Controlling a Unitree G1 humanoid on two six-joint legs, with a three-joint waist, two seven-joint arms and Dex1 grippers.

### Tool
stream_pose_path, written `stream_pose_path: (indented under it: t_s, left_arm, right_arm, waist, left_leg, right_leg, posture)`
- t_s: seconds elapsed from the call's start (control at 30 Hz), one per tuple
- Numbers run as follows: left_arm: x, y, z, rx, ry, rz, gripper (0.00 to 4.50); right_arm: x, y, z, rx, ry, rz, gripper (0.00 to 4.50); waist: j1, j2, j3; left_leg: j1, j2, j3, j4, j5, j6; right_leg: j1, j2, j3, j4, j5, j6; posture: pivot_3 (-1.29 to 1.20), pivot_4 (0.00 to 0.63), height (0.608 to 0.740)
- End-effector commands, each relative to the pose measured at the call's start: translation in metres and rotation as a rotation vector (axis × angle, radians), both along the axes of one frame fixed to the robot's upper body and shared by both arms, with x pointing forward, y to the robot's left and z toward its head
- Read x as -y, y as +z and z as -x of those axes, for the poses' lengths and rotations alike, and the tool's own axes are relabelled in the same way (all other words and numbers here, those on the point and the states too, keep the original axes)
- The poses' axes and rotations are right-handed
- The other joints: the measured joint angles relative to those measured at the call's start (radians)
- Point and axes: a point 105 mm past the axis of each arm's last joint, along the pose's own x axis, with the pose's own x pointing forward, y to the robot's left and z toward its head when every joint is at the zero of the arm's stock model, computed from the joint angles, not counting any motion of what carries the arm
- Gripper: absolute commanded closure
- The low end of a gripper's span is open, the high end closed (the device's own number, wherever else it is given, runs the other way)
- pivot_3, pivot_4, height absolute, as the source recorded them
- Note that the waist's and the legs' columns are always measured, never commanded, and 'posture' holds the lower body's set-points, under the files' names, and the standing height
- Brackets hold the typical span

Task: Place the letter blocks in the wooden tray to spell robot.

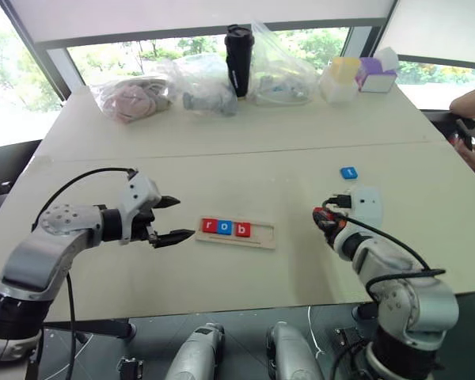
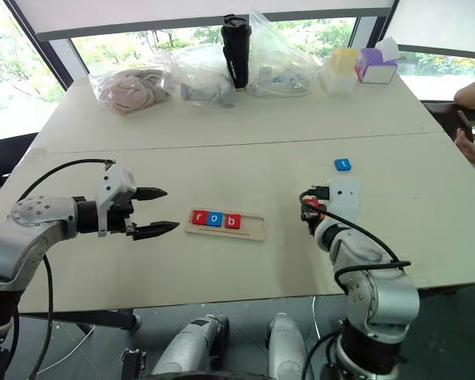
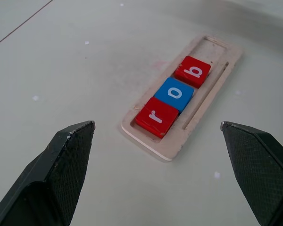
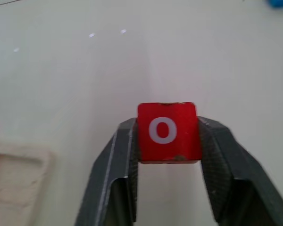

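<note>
Three square letter tiles (image 1: 224, 228) fill the pale wooden tray's (image 1: 263, 237) left end. The right gripper (image 4: 167, 141), jaws clenched on a red "o" tile (image 4: 167, 132), sits right of the empty slots; the left gripper (image 1: 174, 219) gapes.

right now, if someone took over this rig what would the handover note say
Left claw: open, nothing in it, beside the r end of the long pale wooden tray.
Right claw: shut on the red square o tile, off the tray's other end.
Done: red r tile, blue o tile, red b tile seated in order.
Left: seat the held o, then the blue t tile, lying on the table beyond the right arm.
</note>
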Motion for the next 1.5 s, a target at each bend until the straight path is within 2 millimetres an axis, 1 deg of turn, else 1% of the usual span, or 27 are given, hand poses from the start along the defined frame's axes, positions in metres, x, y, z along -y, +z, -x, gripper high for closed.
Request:
stream_pose_path:
  t_s: [0.03, 0.2, 0.27, 0.3, 0.4, 0.43, 0.47, 0.5, 0.53, 0.57, 0.6, 0.63, 0.7, 0.77, 0.87, 0.9, 0.97, 1.07, 1.17, 1.3, 1.4, 1.43, 1.5]
  left_arm:
    - [0.003, 0.010, -0.004, 0.049, -0.028, -0.008, 0.00]
    - [0.005, 0.011, -0.005, 0.051, -0.040, -0.009, 0.00]
    - [0.006, 0.011, -0.002, 0.036, -0.051, -0.009, 0.00]
    - [0.006, 0.011, -0.001, 0.032, -0.056, -0.011, 0.00]
    - [0.005, 0.012, 0.001, 0.029, -0.063, -0.014, 0.00]
    - [0.005, 0.013, 0.002, 0.028, -0.067, -0.014, 0.00]
    - [0.005, 0.013, 0.003, 0.027, -0.069, -0.013, 0.00]
    - [0.004, 0.015, 0.004, 0.025, -0.076, -0.012, 0.00]
    - [0.004, 0.016, 0.005, 0.022, -0.085, -0.009, 0.00]
    - [0.005, 0.016, 0.007, 0.015, -0.100, -0.005, 0.00]
    - [0.007, 0.016, 0.008, 0.007, -0.118, -0.003, 0.00]
    - [0.009, 0.015, 0.010, -0.004, -0.139, -0.001, 0.00]
    - [0.015, 0.018, 0.014, -0.021, -0.193, 0.010, 0.00]
    - [0.020, 0.021, 0.019, -0.035, -0.245, 0.022, 0.00]
    - [0.025, 0.022, 0.024, -0.041, -0.328, -0.011, 0.00]
    - [0.026, 0.023, 0.025, -0.040, -0.345, -0.019, 0.00]
    - [0.029, 0.024, 0.027, -0.037, -0.377, -0.031, 0.00]
    - [0.031, 0.025, 0.029, -0.033, -0.408, -0.046, 0.00]
    - [0.031, 0.023, 0.030, -0.031, -0.419, -0.067, 0.00]
    - [0.031, 0.020, 0.025, -0.022, -0.397, -0.072, 0.00]
    - [0.031, 0.020, 0.025, -0.020, -0.391, -0.068, 0.00]
    - [0.030, 0.019, 0.025, -0.020, -0.386, -0.069, 0.00]
    - [0.028, 0.019, 0.023, -0.017, -0.371, -0.072, 0.00]
  right_arm:
    - [-0.006, -0.004, 0.014, -0.041, 0.017, 0.036, 3.32]
    - [-0.010, -0.013, 0.020, -0.095, 0.033, 0.046, 3.32]
    - [-0.004, -0.013, 0.017, -0.079, 0.013, 0.058, 2.26]
    - [-0.002, -0.012, 0.016, -0.073, 0.009, 0.060, 1.90]
    - [-0.001, -0.011, 0.016, -0.063, 0.043, 0.088, 0.29]
    - [-0.003, -0.008, 0.016, -0.047, 0.093, 0.099, 0.08]
    - [-0.005, -0.007, 0.017, -0.035, 0.130, 0.106, 0.08]
    - [-0.005, -0.001, 0.015, 0.004, 0.183, 0.123, 0.08]
    - [-0.002, 0.007, 0.015, 0.059, 0.258, 0.133, 0.08]
    - [0.005, 0.014, 0.017, 0.122, 0.372, 0.157, 0.08]
    - [0.008, 0.014, 0.026, 0.142, 0.526, 0.198, 0.08]
    - [0.011, 0.010, 0.036, 0.141, 0.664, 0.241, 0.08]
    - [0.024, -0.001, 0.044, 0.094, 0.786, 0.236, 0.08]
    - [0.037, -0.008, 0.042, 0.083, 0.828, 0.256, 0.08]
    - [0.051, -0.010, 0.027, 0.105, 0.846, 0.286, 0.08]
    - [0.053, -0.010, 0.022, 0.113, 0.851, 0.290, 0.08]
    - [0.055, -0.010, 0.014, 0.128, 0.860, 0.307, 0.08]
    - [0.056, -0.012, 0.008, 0.138, 0.882, 0.314, 0.08]
    - [0.055, -0.015, 0.005, 0.132, 0.922, 0.317, 0.08]
    - [0.053, -0.021, 0.006, 0.108, 0.983, 0.321, 0.08]
    - [0.053, -0.023, 0.003, 0.111, 0.993, 0.324, 0.87]
    - [0.052, -0.023, 0.003, 0.113, 0.999, 0.326, 1.30]
    - [0.051, -0.024, 0.003, 0.113, 1.017, 0.332, 2.33]
  waist:
    - [0.000, 0.000, 0.000]
    - [-0.006, 0.000, 0.000]
    - [-0.007, 0.000, 0.000]
    - [-0.006, 0.000, 0.000]
    - [-0.005, 0.000, 0.000]
    - [-0.005, 0.000, 0.000]
    - [-0.004, 0.000, 0.000]
    - [-0.004, 0.000, 0.000]
    - [-0.003, 0.000, 0.000]
    - [-0.003, 0.000, 0.000]
    - [0.000, 0.000, 0.000]
    - [0.001, 0.001, 0.000]
    - [-0.001, 0.000, 0.000]
    - [-0.008, -0.002, 0.001]
    - [-0.011, -0.002, 0.001]
    - [-0.010, -0.002, 0.001]
    - [-0.003, -0.002, 0.001]
    - [0.002, -0.002, 0.001]
    - [0.004, -0.002, 0.001]
    - [0.004, -0.002, 0.001]
    - [0.004, -0.002, 0.001]
    - [0.003, -0.002, 0.001]
    - [0.002, -0.002, 0.001]
  left_leg:
    - [0.000, 0.000, 0.000, 0.000, 0.000, 0.000]
    - [0.000, 0.000, 0.000, -0.001, 0.000, 0.000]
    - [0.000, 0.000, 0.000, -0.002, 0.000, 0.000]
    - [0.000, 0.000, 0.000, -0.002, 0.000, 0.000]
    - [0.000, 0.000, 0.000, -0.002, 0.000, 0.000]
    - [0.000, 0.000, 0.000, -0.002, 0.000, 0.000]
    - [0.000, 0.000, 0.000, -0.001, 0.000, 0.000]
    - [0.000, 0.000, 0.000, -0.001, 0.000, 0.000]
    - [0.000, 0.000, 0.000, -0.001, 0.000, 0.000]
    - [0.000, 0.000, 0.001, -0.001, 0.000, 0.000]
    - [0.000, 0.000, 0.001, -0.001, 0.000, 0.000]
    - [0.000, 0.000, 0.001, -0.001, 0.000, 0.001]
    - [0.001, 0.001, 0.000, -0.002, -0.002, 0.003]
    - [0.003, 0.001, 0.000, -0.001, -0.003, 0.004]
    - [0.004, 0.001, 0.002, 0.000, -0.003, 0.005]
    - [0.004, 0.001, 0.002, 0.000, -0.003, 0.005]
    - [0.004, 0.001, 0.001, 0.000, -0.003, 0.005]
    - [0.003, 0.001, 0.001, 0.000, -0.003, 0.005]
    - [0.002, 0.001, 0.001, 0.000, -0.003, 0.006]
    - [0.002, 0.000, 0.001, 0.000, -0.003, 0.006]
    - [0.002, 0.000, 0.001, 0.000, -0.003, 0.006]
    - [0.002, 0.000, 0.001, 0.001, -0.003, 0.006]
    - [0.002, 0.000, 0.001, 0.000, -0.003, 0.006]
  right_leg:
    - [0.000, 0.000, 0.000, 0.000, 0.000, 0.000]
    - [0.000, 0.000, 0.000, 0.000, 0.000, 0.000]
    - [0.000, 0.000, 0.000, 0.000, 0.000, 0.000]
    - [-0.001, 0.000, 0.000, 0.000, 0.000, 0.000]
    - [0.000, 0.000, 0.000, -0.001, 0.000, 0.001]
    - [0.000, 0.000, 0.000, -0.001, 0.000, 0.001]
    - [0.000, 0.000, 0.000, -0.001, 0.000, 0.001]
    - [0.000, 0.000, 0.000, -0.001, 0.000, 0.001]
    - [0.000, 0.000, 0.000, -0.001, 0.000, 0.001]
    - [0.000, 0.000, 0.000, -0.001, 0.000, 0.001]
    - [0.001, -0.001, -0.001, -0.002, 0.000, 0.001]
    - [0.004, -0.001, -0.002, -0.006, -0.002, 0.006]
    - [0.009, 0.000, -0.005, -0.012, -0.002, 0.008]
    - [0.014, 0.001, -0.005, -0.015, -0.001, 0.008]
    - [0.013, 0.000, -0.003, -0.015, 0.000, 0.007]
    - [0.013, 0.000, -0.003, -0.015, 0.001, 0.003]
    - [0.013, 0.000, -0.002, -0.015, 0.001, 0.002]
    - [0.013, 0.000, -0.003, -0.016, 0.001, 0.001]
    - [0.013, -0.001, -0.003, -0.016, 0.001, 0.002]
    - [0.013, -0.001, -0.003, -0.016, 0.001, 0.002]
    - [0.013, -0.001, -0.003, -0.016, 0.001, 0.002]
    - [0.013, -0.001, -0.003, -0.016, 0.001, 0.002]
    - [0.013, -0.001, -0.003, -0.016, 0.001, 0.002]
  posture:
    - [0.00, 0.150, 0.740]
    - [0.00, 0.150, 0.740]
    - [0.00, 0.150, 0.740]
    - [0.00, 0.150, 0.740]
    - [0.00, 0.150, 0.740]
    - [0.00, 0.150, 0.740]
    - [0.00, 0.150, 0.740]
    - [0.00, 0.150, 0.740]
    - [0.00, 0.150, 0.740]
    - [0.00, 0.150, 0.740]
    - [0.00, 0.150, 0.740]
    - [0.00, 0.150, 0.740]
    - [0.00, 0.150, 0.740]
    - [0.00, 0.150, 0.740]
    - [0.00, 0.150, 0.740]
    - [0.00, 0.150, 0.740]
    - [0.00, 0.150, 0.740]
    - [0.00, 0.150, 0.740]
    - [0.00, 0.150, 0.740]
    - [0.00, 0.150, 0.740]
    - [0.00, 0.150, 0.740]
    - [0.00, 0.150, 0.740]
    - [0.00, 0.150, 0.740]
